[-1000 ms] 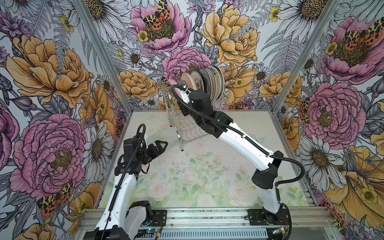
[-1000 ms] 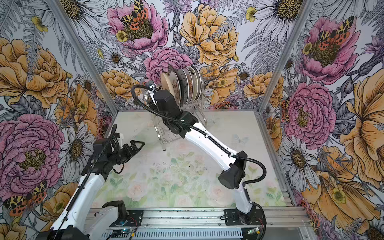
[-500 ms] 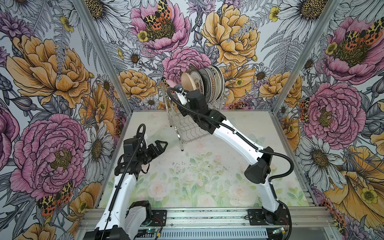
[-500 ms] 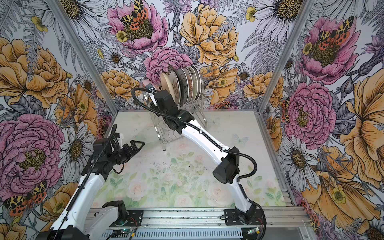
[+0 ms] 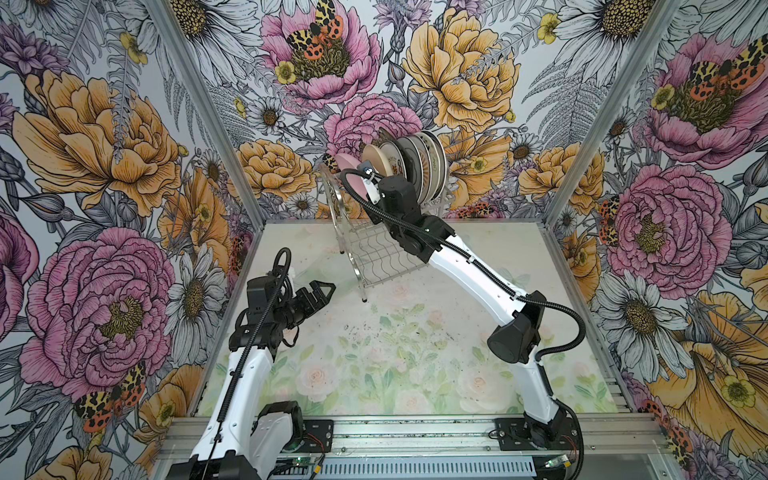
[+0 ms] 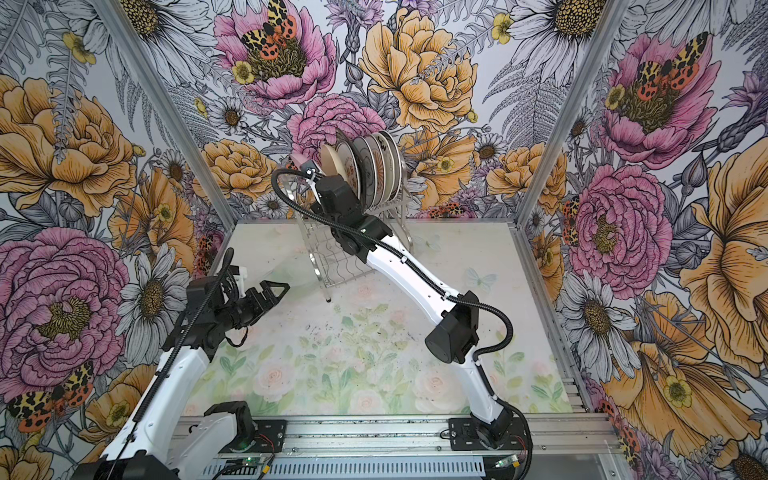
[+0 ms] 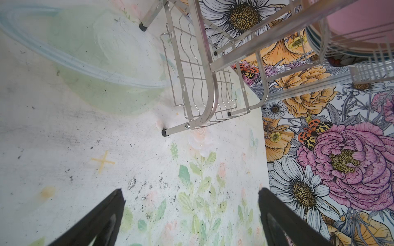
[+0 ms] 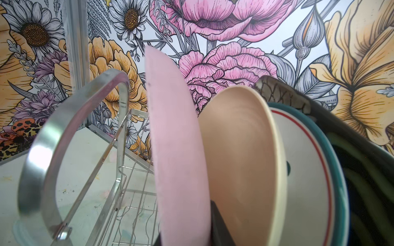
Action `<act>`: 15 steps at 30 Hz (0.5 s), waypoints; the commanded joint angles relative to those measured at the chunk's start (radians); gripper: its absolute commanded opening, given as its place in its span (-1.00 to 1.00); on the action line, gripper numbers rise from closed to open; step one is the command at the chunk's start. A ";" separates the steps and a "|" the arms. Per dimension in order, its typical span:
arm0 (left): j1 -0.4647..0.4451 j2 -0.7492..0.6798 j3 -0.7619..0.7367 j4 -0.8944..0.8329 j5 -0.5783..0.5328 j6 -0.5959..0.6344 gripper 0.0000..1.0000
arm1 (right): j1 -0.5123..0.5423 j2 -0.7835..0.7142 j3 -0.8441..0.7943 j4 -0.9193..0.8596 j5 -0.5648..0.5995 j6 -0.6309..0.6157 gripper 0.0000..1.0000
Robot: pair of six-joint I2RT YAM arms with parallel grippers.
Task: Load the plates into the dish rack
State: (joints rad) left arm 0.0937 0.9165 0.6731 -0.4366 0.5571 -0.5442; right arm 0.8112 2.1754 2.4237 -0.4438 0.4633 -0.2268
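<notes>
right gripper [image 8: 187, 230] is pinching pink plate [image 8: 177, 138] at its lower edge; plate is standing between dish rack [image 8: 42, 149] arch and cream plate [image 8: 241, 149], tight gaps. left gripper [image 7: 190, 191] is hovering wide open, empty, over table [image 7: 64, 138].

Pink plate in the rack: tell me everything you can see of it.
The pink plate is round, plain matte pale pink, with no print. It stands on edge, nearly upright, in the upper tier of the dish rack, at the end of the row nearest the arched side frame. The cream plate is its neighbour, and a gap shows between them. The right gripper straddles its lower rim, with its fingers seemingly pressed on both faces.
</notes>
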 commanded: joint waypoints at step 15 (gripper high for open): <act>-0.067 0.048 0.024 0.058 -0.040 -0.021 0.96 | 0.072 -0.031 0.109 -0.019 0.010 -0.046 -1.00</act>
State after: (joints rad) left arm 0.0422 0.9600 0.6735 -0.4221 0.5453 -0.5510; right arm 0.8536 2.1754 2.4905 -0.4641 0.5243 -0.2710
